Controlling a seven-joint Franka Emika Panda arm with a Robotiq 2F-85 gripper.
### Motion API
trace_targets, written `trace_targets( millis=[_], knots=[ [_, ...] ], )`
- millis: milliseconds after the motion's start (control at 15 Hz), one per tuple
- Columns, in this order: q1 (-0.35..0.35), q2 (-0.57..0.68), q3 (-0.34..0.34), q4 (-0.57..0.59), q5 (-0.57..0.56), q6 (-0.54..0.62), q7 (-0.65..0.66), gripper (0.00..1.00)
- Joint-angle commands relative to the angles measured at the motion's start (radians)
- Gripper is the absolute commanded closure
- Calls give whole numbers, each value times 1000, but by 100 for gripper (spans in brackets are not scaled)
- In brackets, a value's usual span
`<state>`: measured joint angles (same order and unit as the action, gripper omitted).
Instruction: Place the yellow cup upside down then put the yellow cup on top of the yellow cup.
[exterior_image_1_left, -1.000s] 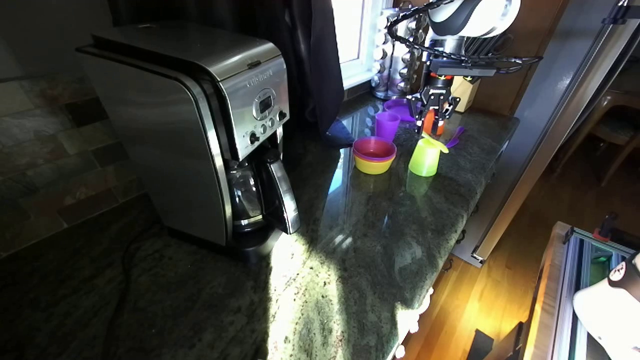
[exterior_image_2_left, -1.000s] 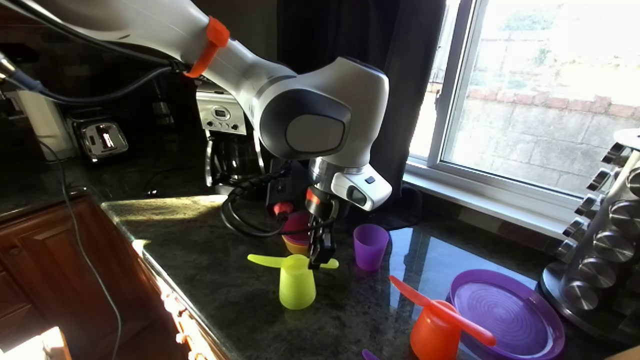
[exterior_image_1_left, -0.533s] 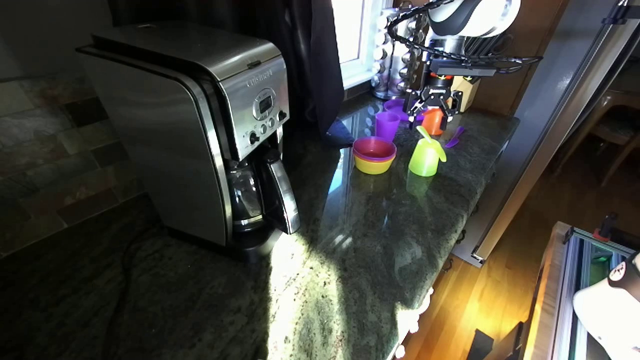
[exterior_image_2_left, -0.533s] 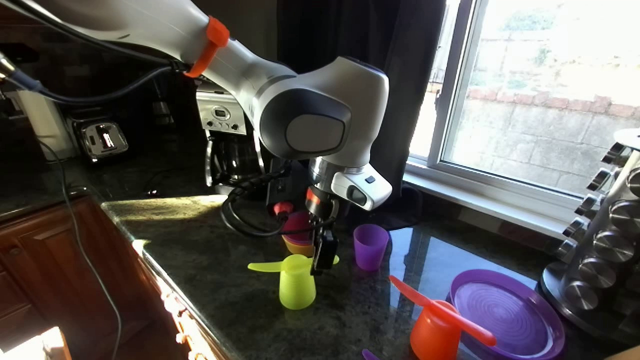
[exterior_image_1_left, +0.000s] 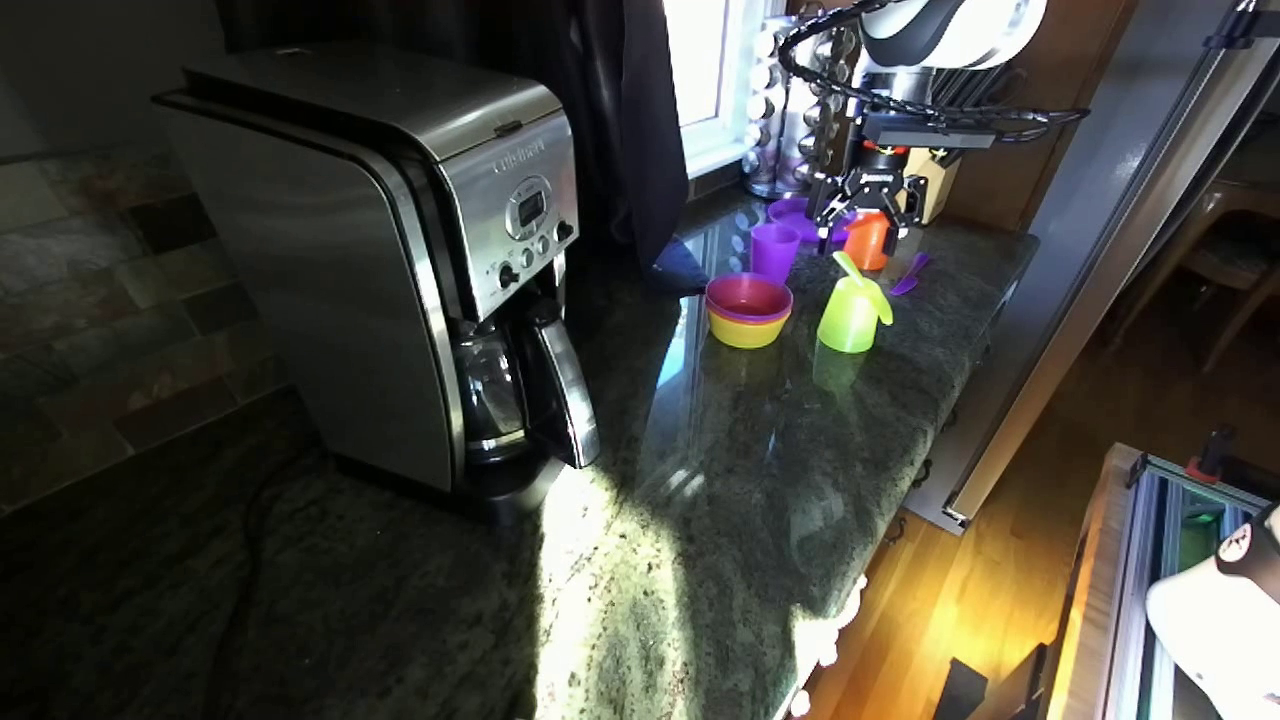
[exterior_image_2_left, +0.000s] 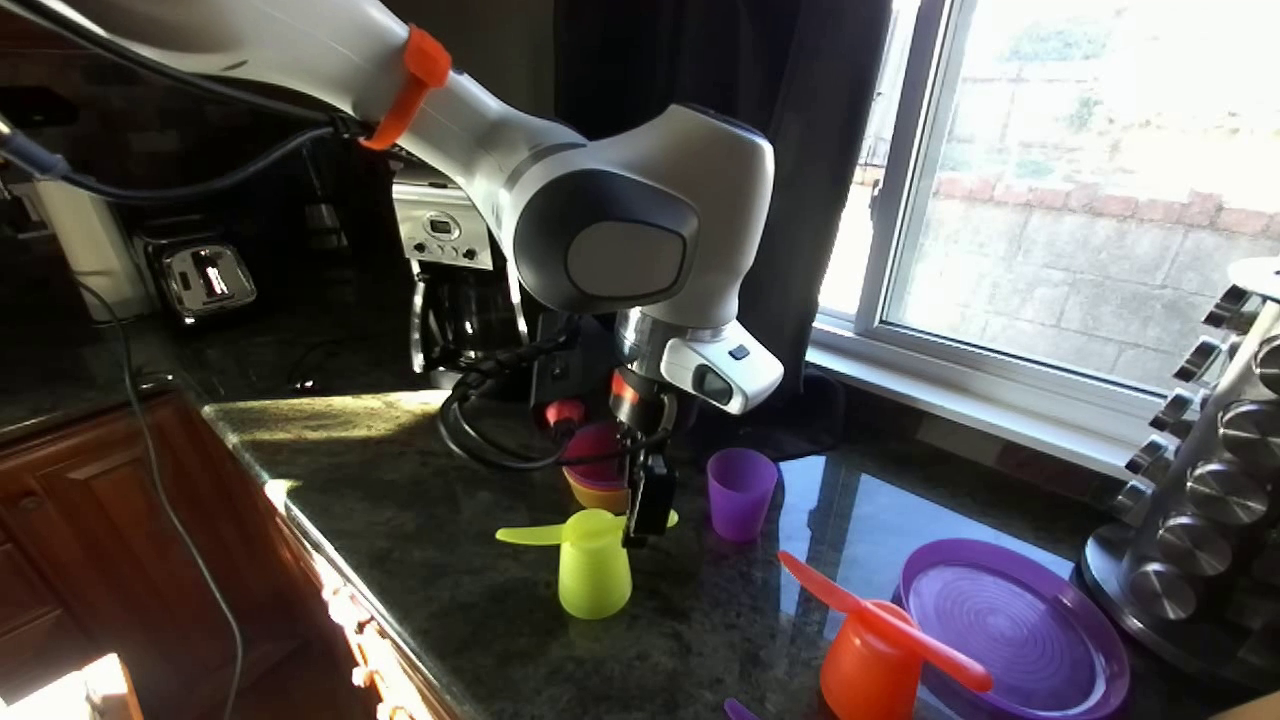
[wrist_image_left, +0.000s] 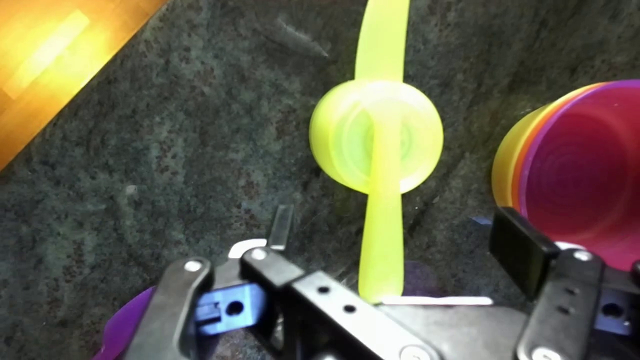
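Observation:
A yellow-green cup (exterior_image_2_left: 594, 575), the yellow cup of the task, stands upside down on the dark counter. Across its upturned base lies a knife of the same colour (wrist_image_left: 382, 245), sticking out on both sides. In the wrist view the cup (wrist_image_left: 330, 140) is beyond the fingertips. My gripper (wrist_image_left: 401, 240) is open, its fingers (wrist_image_left: 522, 250) well apart on either side of the knife's near end and touching neither it nor the cup. In an exterior view the gripper (exterior_image_1_left: 858, 242) hangs just above and behind the cup. Only one yellow cup shows.
Stacked bowls (exterior_image_1_left: 748, 325) stand close beside the cup, near one finger in the wrist view. A purple cup (exterior_image_2_left: 741, 495), an orange cup (exterior_image_2_left: 868, 670) with an orange knife (exterior_image_2_left: 935, 650) on it, and a purple plate (exterior_image_2_left: 1010, 625) are nearby. A coffee maker (exterior_image_1_left: 350, 250) stands farther along.
My gripper has opened from around the knife and let it go. The knife has turned a little and now rests on the cup. The arm has since risen slightly.

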<state>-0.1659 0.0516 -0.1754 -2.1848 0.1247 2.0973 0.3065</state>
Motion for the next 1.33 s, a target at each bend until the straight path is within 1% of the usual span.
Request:
trace_targets(
  millis=[0, 267, 467, 800, 1267],
  knots=[
    [6, -101, 6, -107, -39, 97, -40, 0],
    [4, -234, 17, -251, -88, 260, -120, 0],
    [-1, -325, 18, -336, -71, 330, -163, 0],
    [-9, -432, 24, -418, -76, 357, -179, 0],
    [-23, -519, 38, -480, -89, 366, -173, 0]
  ],
)
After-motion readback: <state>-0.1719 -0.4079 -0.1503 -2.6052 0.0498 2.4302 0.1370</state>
